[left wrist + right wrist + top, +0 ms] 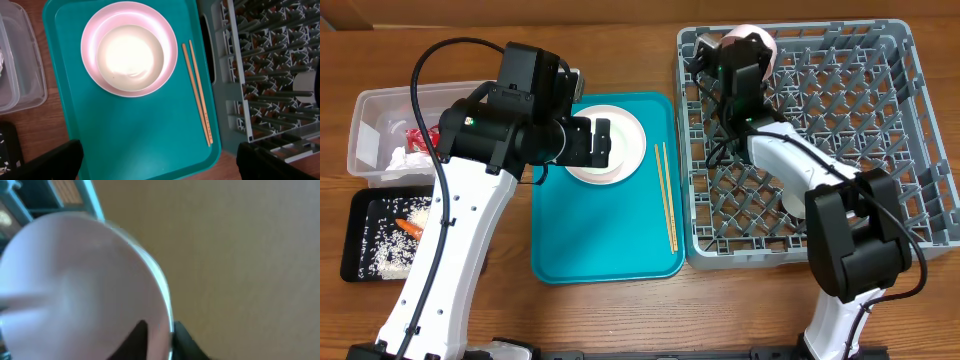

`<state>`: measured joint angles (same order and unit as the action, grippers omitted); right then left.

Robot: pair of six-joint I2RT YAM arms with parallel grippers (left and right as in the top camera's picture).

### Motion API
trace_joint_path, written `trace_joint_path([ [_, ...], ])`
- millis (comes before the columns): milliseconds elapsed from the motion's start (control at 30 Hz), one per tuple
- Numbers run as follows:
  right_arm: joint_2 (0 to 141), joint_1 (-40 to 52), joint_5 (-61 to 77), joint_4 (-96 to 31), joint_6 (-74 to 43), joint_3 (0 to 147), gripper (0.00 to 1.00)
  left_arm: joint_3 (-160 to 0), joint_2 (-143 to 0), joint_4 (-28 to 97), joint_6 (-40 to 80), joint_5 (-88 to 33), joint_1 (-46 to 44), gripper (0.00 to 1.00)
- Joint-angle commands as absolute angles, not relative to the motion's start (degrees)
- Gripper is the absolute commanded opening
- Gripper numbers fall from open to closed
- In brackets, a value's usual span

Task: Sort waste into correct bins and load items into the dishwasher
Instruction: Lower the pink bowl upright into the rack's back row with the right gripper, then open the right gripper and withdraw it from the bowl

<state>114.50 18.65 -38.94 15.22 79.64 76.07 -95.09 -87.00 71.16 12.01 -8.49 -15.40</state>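
A white plate [625, 150] with a white bowl [130, 52] in it sits at the far end of the teal tray [610, 240]; the plate also shows in the left wrist view [165, 70]. Two wooden chopsticks [666, 195] lie on the tray to the plate's right and show in the left wrist view too [197, 95]. My left gripper [600, 142] hangs open and empty above the plate, its fingers wide apart [160, 160]. My right gripper [745, 55] is shut on the rim of a second, pink bowl [75, 280], held over the far left corner of the grey dish rack [920, 120]. The bowl also shows in the overhead view [765, 38].
A clear tub [370, 110] at the far left holds a red wrapper [417, 138] and white tissues [402, 158]. In front of it a black tray [360, 215] holds rice scraps [390, 250] and a carrot piece [410, 228]. A small white cup-like thing [305, 82] stands among the rack's pegs.
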Motion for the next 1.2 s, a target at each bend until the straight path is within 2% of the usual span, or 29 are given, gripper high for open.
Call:
trace_joint_path([
  [0,115.3,18.9,-44.0,14.6,79.5,75.4,0.27,-96.3,-86.5,71.1,11.8,-8.1,-15.7,1.0],
  [167,115.2,20.1,-46.5,14.2,73.6,75.4,0.39,-96.3,-86.5,71.2,11.8,-8.1,-15.7,1.0],
  [600,111.8,24.0,-45.5,0.5,61.9,75.4,0.4,-96.3,-86.5,71.2,11.8,-8.1,-15.7,1.0],
  [833,107.3,24.1,-40.7,-8.6,53.3,75.4,0.59,-96.3,-86.5,71.1,11.8,-8.1,-15.7,1.0],
  [1167,97.4,24.0,-29.7,-18.2,43.3,75.4,0.63,-96.3,-86.5,71.2,11.8,-8.1,-15.7,1.0],
])
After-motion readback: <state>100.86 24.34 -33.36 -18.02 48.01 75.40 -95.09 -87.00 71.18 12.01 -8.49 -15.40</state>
